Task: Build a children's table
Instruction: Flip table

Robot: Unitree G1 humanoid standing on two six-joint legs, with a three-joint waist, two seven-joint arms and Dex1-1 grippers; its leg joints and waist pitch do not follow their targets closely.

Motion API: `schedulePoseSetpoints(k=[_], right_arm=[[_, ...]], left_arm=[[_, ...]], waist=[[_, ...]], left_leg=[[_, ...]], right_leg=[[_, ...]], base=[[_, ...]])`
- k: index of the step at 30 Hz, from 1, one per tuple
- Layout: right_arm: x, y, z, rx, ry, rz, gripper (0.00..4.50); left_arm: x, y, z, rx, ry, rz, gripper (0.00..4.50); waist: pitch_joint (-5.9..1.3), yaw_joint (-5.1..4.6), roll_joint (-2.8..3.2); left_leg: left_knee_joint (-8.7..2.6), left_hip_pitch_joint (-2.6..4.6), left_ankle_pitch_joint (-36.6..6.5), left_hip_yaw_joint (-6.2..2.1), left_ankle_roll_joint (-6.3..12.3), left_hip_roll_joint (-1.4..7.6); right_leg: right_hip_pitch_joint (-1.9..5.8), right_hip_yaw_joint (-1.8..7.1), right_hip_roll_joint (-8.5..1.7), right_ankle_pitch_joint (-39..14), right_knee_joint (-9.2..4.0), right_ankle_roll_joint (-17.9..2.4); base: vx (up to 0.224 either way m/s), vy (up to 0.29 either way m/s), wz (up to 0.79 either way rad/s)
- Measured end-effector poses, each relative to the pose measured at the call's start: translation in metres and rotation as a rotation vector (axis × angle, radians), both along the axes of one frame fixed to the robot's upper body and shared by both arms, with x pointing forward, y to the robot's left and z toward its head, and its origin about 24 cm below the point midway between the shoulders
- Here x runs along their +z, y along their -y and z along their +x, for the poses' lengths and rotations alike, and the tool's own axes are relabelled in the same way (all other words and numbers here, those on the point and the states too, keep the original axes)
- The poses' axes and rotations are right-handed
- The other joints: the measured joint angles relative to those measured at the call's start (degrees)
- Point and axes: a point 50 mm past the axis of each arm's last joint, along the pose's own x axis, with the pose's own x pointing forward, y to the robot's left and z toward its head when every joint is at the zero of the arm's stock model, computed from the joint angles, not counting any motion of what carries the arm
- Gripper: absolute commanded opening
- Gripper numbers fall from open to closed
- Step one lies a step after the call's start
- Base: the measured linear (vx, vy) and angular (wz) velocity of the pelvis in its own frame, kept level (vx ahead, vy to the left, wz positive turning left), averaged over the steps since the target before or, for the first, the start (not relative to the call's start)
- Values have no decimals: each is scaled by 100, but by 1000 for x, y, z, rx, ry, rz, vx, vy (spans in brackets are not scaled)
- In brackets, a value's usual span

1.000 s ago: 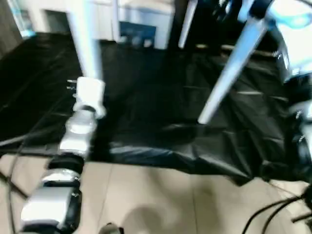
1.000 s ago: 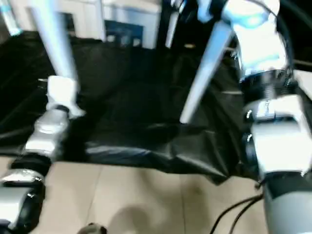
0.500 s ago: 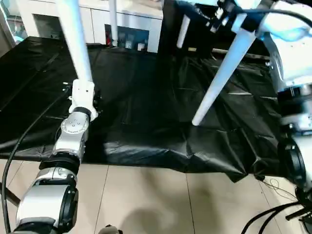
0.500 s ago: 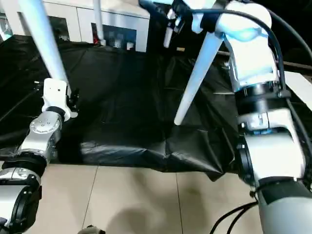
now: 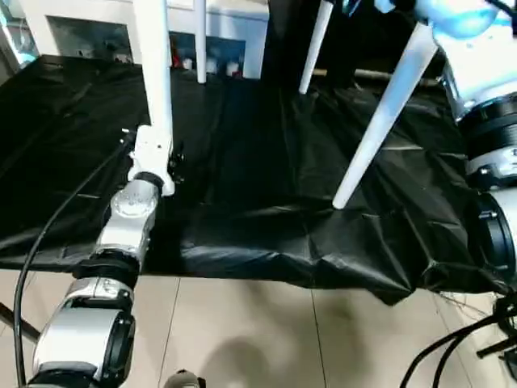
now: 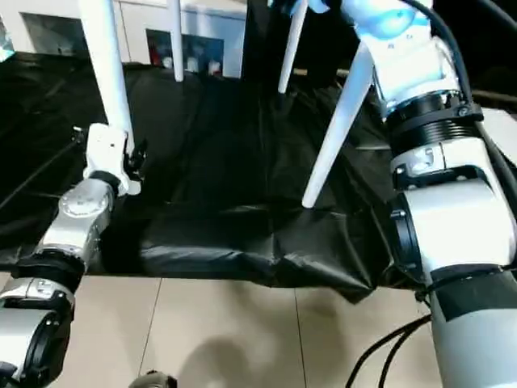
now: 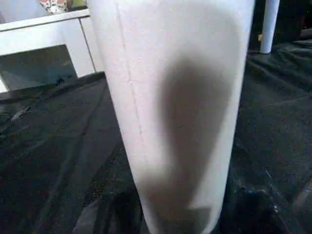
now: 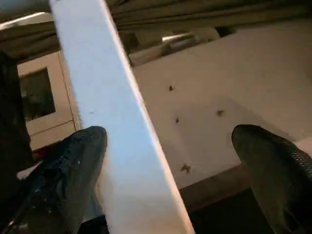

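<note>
Now four white table legs up over black sheet (image 5: 258, 202). Left gripper (image 5: 153, 149) at near left leg (image 5: 155, 65), fingers hidden behind leg, grip cannot tell. Right gripper (image 8: 165, 175) spread wide, black fingers (image 8: 68, 165) either side of slanted right leg (image 5: 380, 121), one pad against it, other well apart. Two more legs (image 5: 315, 44) farther back, before white cabinet (image 5: 89, 28).

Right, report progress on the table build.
Looks done: all four legs point down at the black sheet, the two far legs included, but their tops are out of view. In hand: left gripper at the near-left leg, right gripper with jaws open around the near-right leg. Left: probably confirm the seating, then release.
</note>
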Motion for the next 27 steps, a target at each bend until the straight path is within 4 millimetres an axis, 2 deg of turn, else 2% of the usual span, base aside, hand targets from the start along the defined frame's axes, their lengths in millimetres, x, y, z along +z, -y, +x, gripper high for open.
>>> schedulePoseSetpoints(k=[2, 6, 8, 9, 10, 12, 13, 15, 17, 19, 21, 24, 25, 26, 27], right_arm=[[-6, -2, -2, 36, 23, -21, 450], [-36, -13, -8, 186, -28, 3, 450], [-45, -16, -11, 225, -57, 20, 450], [-51, -17, -16, 266, -57, 49, 450], [-56, -19, -22, 299, -59, 73, 450], [-73, -24, -30, 352, -95, 140, 450], [-80, -25, -34, 369, -117, 175, 450], [-96, -23, -42, 384, -172, 248, 450], [-115, -18, -55, 386, -229, 348, 450], [-143, -11, -64, 349, -330, 422, 450], [-162, -4, -72, 305, -410, 474, 450], [-180, 1, -83, 249, -489, 570, 450], [-200, 6, -91, 163, -579, 652, 450], [-218, 13, -97, 69, -655, 728, 450], [-243, 24, -103, -73, -763, 797, 450]], left_arm=[[-1, 1, -1, -2, -1, -2, 154], [-2, 2, -1, -1, -12, -5, 154], [-3, 2, -1, 1, -12, -7, 154], [-4, 0, -2, 1, -16, -6, 189], [-5, -1, -3, 0, -21, -10, 189], [-6, -4, -4, -16, -28, 7, 224], [-8, -5, -6, -26, -43, 30, 227], [-29, -11, -15, -29, -127, 50, 248], [-46, -15, -26, -25, -184, 48, 273], [-55, -19, -33, -24, -216, 36, 279], [-51, -22, -34, -29, -194, 26, 299], [-46, -26, -39, -36, -151, 7, 316], [-47, -31, -49, -34, -130, -12, 336], [-49, -35, -60, -27, -105, -28, 336], [-56, -42, -74, 1, -107, -56, 348]], waist=[[-1, 3, -2], [-1, 2, -1], [1, 6, 1], [-3, 9, -3], [-6, 9, -3], [-7, 5, 3], [-7, 4, 15], [6, 6, 48], [9, 31, 52], [28, 77, 81], [57, 117, 135], [49, 137, 191], [28, 137, 235], [17, 137, 267], [18, 131, 318]], left_leg=[[2, 3, 0, 1, 0, 2], [6, 3, 0, 4, 0, 0], [5, -1, 0, 5, 0, 0], [5, 9, 0, 4, 0, 4], [2, 10, 0, 5, 0, 3], [2, 10, 0, 6, 0, 4], [0, 9, 0, 7, 0, 3], [-4, 3, 0, 16, 0, 3], [-12, 4, 0, 13, 0, 8], [-16, -2, 1, 14, -1, 11], [-21, -1, 1, 15, -2, 10], [-46, 19, 1, 15, -2, 7], [-53, 27, -8, 15, -16, 6], [-70, 33, -9, 15, -18, 6], [-82, 35, -9, 16, -18, 0]], right_leg=[[3, -1, 0, 0, -2, 1], [6, 4, -1, 2, -6, -1], [3, 3, -1, 9, -8, -6], [15, -1, 0, 9, -11, -6], [15, 0, 0, 9, -13, -6], [13, 1, 0, 9, -12, -6], [12, 2, 0, 9, -13, -6], [0, 10, 0, 10, -14, -4], [2, 4, 4, 10, -21, -4], [-6, 0, 5, 10, -25, -3], [-8, 1, 4, 12, -28, -3], [4, 0, 4, 12, -43, -2], [8, 4, 4, 10, -52, 1], [18, 1, 5, 9, -79, 2], [18, 4, 5, 9, -94, 2]], base=[[0, 0, 0], [0, 0, 0], [0, 0, 0], [0, 0, 0], [0, 0, 0], [0, 0, 0], [0, 0, 0], [0, 0, 0], [0, 0, 0], [0, 0, 0], [0, 0, 0], [0, 0, 0], [0, 0, 0], [0, 0, 0], [0, 0, 0]])
